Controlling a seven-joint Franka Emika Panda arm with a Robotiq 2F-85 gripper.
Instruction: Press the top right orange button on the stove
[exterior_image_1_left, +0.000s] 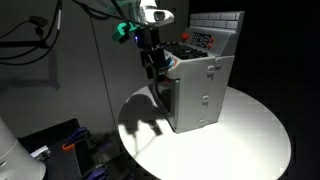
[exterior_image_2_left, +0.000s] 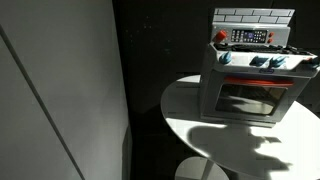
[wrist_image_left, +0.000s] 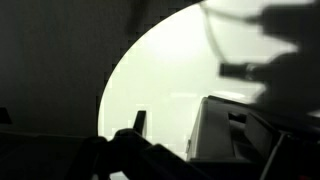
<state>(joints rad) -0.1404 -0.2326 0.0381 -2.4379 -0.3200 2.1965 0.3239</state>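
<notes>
Gripper (exterior_image_1_left: 155, 66): one unit, dark, positioned just beside the upper side edge of the stove (exterior_image_1_left: 200, 88). Its finger spread cannot be determined.

Stove: one unit, standing on one round white table (exterior_image_1_left: 255, 125). It has a grey box body, tile-pattern back panel, windowed front door and dark top strip. Two orange-red buttons are discernible at the strip's right end.
</notes>
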